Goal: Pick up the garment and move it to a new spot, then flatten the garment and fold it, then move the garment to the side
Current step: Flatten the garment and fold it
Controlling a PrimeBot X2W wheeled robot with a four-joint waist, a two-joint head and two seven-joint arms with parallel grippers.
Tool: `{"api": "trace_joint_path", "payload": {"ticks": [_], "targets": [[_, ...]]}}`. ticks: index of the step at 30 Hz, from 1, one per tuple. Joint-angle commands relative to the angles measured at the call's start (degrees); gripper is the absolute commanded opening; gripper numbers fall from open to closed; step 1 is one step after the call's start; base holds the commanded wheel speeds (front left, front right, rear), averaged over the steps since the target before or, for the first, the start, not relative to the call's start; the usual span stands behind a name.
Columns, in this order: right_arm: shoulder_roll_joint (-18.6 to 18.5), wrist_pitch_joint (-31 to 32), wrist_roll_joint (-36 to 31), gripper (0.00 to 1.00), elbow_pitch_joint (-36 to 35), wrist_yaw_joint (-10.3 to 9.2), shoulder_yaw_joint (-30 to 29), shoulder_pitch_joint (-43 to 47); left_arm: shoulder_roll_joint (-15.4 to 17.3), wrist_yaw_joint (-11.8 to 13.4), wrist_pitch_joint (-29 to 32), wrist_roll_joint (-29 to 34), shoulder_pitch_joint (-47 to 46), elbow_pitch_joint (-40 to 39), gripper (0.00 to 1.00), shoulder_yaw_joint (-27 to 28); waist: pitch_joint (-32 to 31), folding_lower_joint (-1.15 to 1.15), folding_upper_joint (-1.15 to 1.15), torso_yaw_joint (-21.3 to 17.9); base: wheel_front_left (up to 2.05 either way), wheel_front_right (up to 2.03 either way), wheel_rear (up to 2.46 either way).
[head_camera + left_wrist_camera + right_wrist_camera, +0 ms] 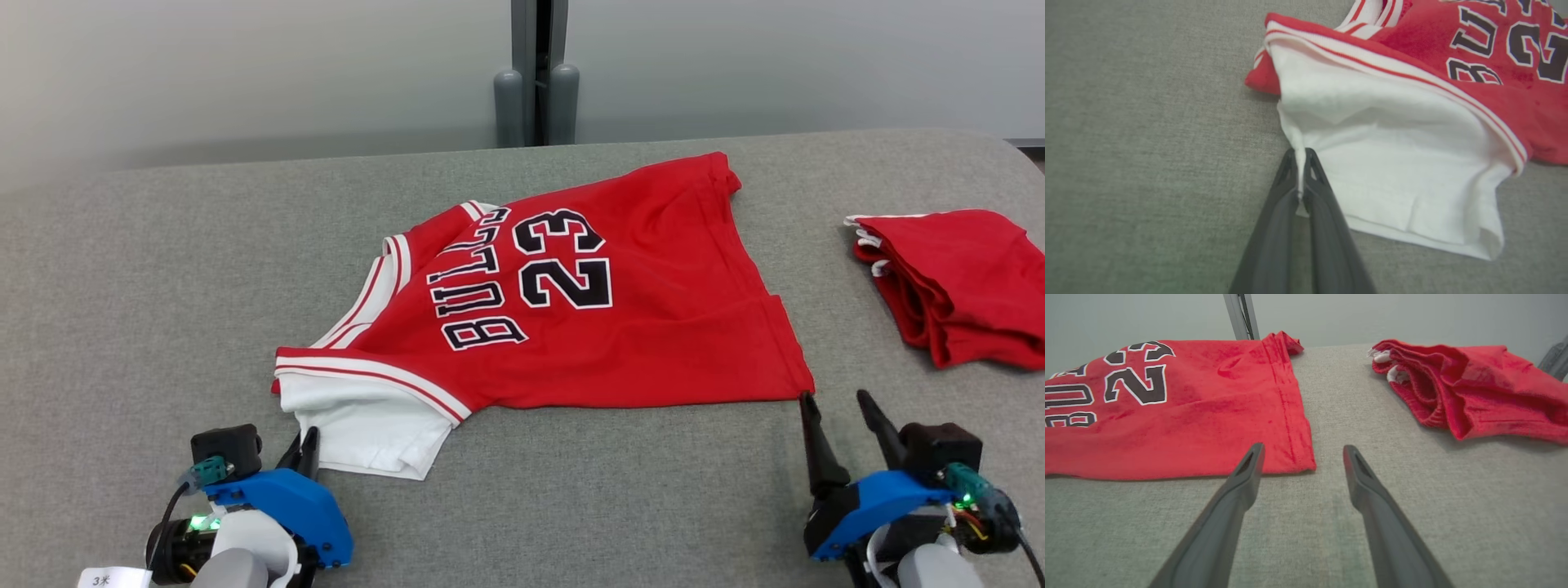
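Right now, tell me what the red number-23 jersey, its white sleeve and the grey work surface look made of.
The red number-23 jersey: soft knit fabric, matt and slightly fuzzy; it drapes and creases. The white sleeve: thin matt cloth, perhaps cotton; it pinches into a ridge in the left claw. The grey work surface: woven textile covering, matt, fine heathered weave; fibre unclear.

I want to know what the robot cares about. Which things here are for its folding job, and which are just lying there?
For the job:
- red jersey
- left gripper, shut on the jersey's white sleeve
- right gripper, open by the jersey's near corner

Just lying about:
- folded red cloth on the right
- grey post at the back
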Motion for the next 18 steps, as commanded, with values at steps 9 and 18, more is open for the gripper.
{"api": "trace_joint_path", "payload": {"ticks": [9, 18], "targets": [[-0.03, 5.76, -5.73, 1.0, 6.19, 0.0, -6.73, -6.29, 0.06, -0.76, -3.53, 0.19, -0.27, -3.21, 0.0, -1.21, 0.28, -0.01, 0.0, 2.68, 0.0, 0.0, 0.0], [-0.51, 10.22, -4.68, 0.6, 16.59, 0.01, -5.35, -10.64, 1.15, -1.15, -4.16, 0.23, 1.48, -8.98, 0.0, -2.52, 0.19, -0.01, 0.0, 4.44, 0.0, 0.0, 0.0]]}}
